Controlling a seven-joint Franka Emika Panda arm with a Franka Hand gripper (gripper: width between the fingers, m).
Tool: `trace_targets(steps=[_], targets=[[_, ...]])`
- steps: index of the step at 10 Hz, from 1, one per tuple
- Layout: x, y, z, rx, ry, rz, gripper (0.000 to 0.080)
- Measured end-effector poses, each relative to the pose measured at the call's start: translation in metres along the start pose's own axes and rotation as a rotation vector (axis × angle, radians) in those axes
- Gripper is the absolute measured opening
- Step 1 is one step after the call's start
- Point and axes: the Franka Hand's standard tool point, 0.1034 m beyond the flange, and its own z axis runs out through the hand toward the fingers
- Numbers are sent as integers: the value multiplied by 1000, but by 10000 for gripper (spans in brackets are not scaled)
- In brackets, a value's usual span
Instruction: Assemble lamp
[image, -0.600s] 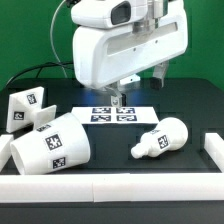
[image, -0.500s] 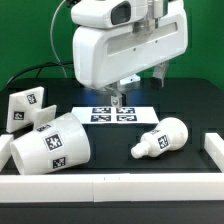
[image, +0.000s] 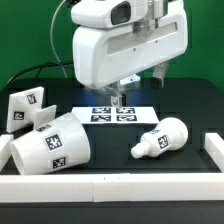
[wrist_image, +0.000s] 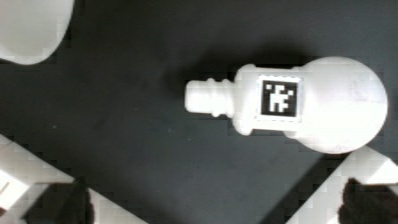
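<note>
The lamp's three white parts lie apart on the black table. The wedge-like base stands at the exterior view's left. The large tapered shade lies on its side in front of it. The round-headed bulb lies on its side at the exterior view's right, and it also shows in the wrist view, tag up. An edge of the shade shows in the wrist view too. My gripper hangs above the marker board, apart from all parts. In the wrist view the gripper is open and empty, with its dark fingers wide apart.
The marker board lies flat at the table's middle, under the gripper. A low white wall runs along the front edge, with side pieces at the left and right. A green backdrop stands behind the arm.
</note>
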Motion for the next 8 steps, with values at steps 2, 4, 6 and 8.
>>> trace_targets(steps=[2, 4, 6, 8], targets=[[-4, -7, -2, -30, 57, 236, 699], [0, -15, -1, -9, 89, 423, 699], [1, -16, 0, 11, 99, 530, 699], [2, -17, 0, 19, 98, 667, 699]])
